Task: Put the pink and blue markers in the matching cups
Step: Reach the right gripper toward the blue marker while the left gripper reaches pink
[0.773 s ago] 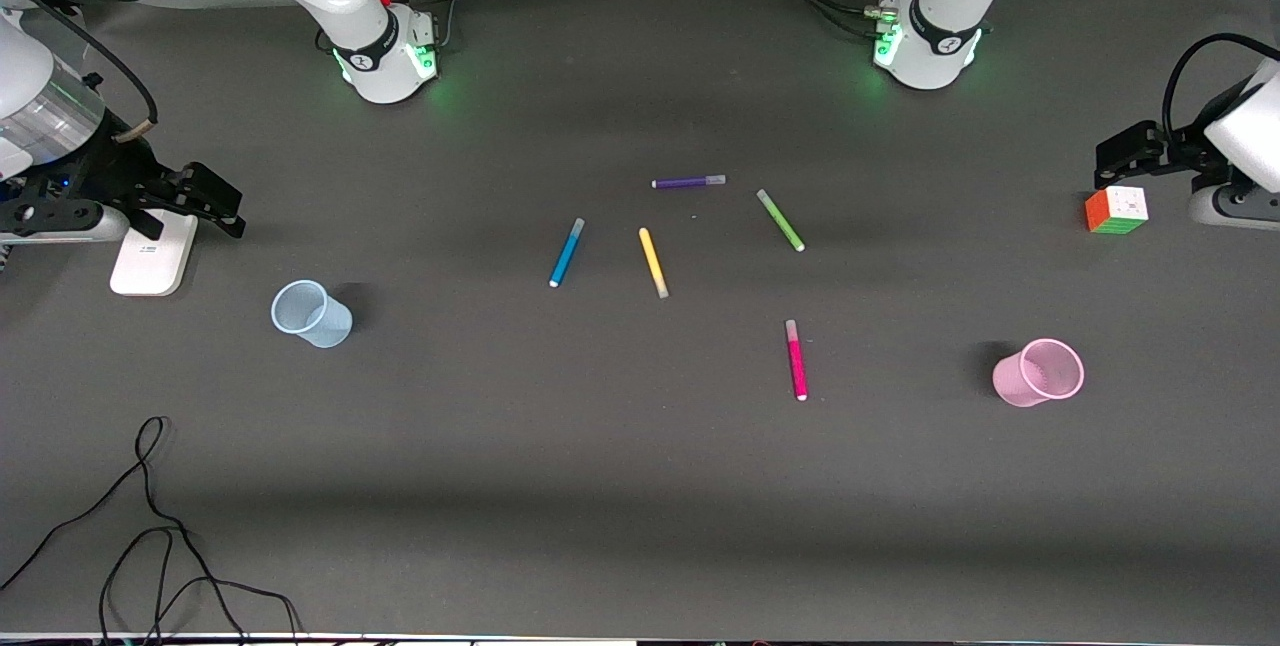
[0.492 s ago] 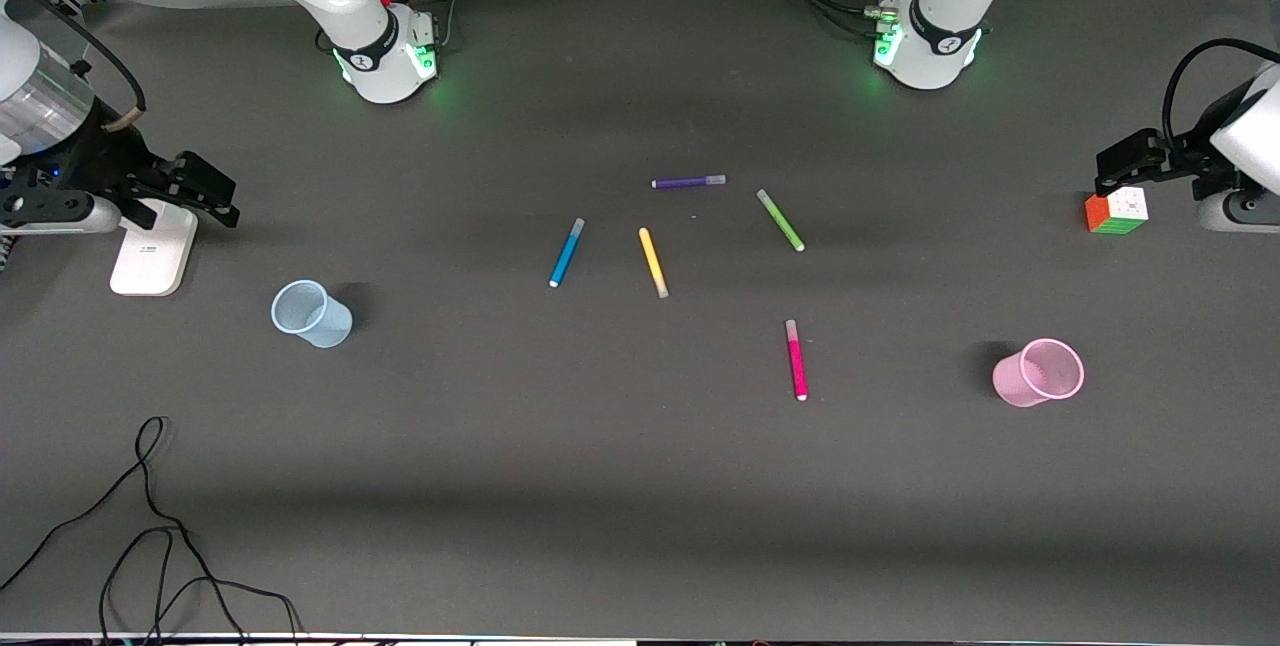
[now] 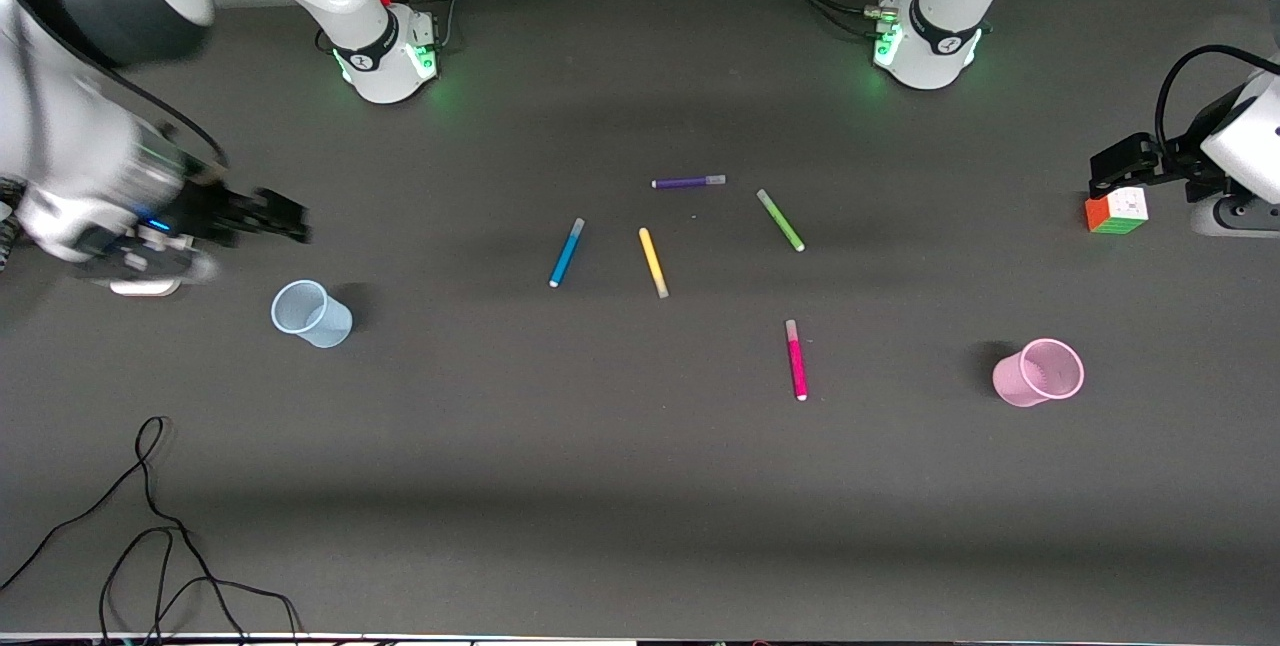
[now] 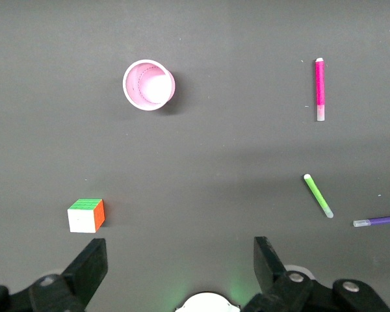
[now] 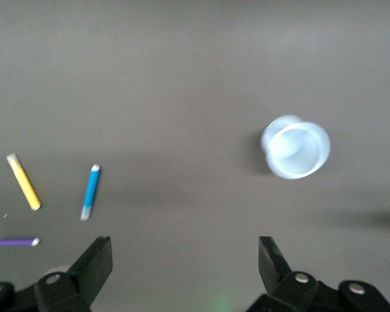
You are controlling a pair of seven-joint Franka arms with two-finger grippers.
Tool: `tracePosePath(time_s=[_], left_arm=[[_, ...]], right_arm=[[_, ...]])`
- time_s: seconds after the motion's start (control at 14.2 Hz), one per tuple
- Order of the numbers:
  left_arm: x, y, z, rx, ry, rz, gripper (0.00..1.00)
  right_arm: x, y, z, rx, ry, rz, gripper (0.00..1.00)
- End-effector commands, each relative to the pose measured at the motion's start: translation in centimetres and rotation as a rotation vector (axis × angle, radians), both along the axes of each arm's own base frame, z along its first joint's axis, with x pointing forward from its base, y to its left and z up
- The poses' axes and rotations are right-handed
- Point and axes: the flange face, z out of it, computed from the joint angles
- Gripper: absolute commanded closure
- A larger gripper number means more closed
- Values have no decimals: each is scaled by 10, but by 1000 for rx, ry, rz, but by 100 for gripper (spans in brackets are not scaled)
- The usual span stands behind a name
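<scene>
A: In the front view, what is different from the picture a moment before?

B: The right gripper (image 3: 285, 223) has moved in from the table's edge toward the middle. It is now up in the air, over the table just beside the pale blue cup (image 3: 311, 313). Its fingers are spread apart and hold nothing. The white flat device (image 3: 150, 284) is now mostly hidden under this arm. The left gripper (image 3: 1115, 169) stays almost in the same place, just above the colour cube (image 3: 1116, 210).

A: And the markers?

B: They did not move. The blue marker (image 3: 566, 252) lies well apart from the right gripper, toward the middle of the table, with the yellow marker (image 3: 653, 262) beside it. The pink marker (image 3: 796, 359) lies between the middle and the pale pink cup (image 3: 1039, 372). The purple marker (image 3: 689, 182) and the green marker (image 3: 780, 219) lie nearer to the bases. A black cable (image 3: 150, 526) lies at the near edge.

A: The left wrist view?

B: The left gripper's fingers (image 4: 91, 268) are wide apart, empty. Ahead of them are the colour cube (image 4: 86, 215), the pale pink cup (image 4: 149, 85), upright, and the pink marker (image 4: 320, 89).

A: The right wrist view?

B: The fingers (image 5: 99, 260) are spread, nothing between them. The pale blue cup (image 5: 295, 147) and the blue marker (image 5: 90, 191) lie ahead, well apart from each other.
</scene>
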Motion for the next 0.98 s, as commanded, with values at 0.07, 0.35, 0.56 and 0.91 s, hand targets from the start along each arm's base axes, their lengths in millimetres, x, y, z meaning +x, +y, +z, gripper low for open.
tracePosePath(time_s=[0.07,0.35,0.56,0.91], left_arm=[[1,-51,-6,-64,1,46,0],[16,-147,-29,-55,18,111,0],[34,-222,-67,-52,23,138,0],[38,-250,-105,17,43,90,0]], right_arm=[[8,83,-87,-72,175,-132,0],[26,119,-193,56,356,-297,0],[34,154,-265,46,453,-497,0],[21,188,-334,-3,440,-573,0]])
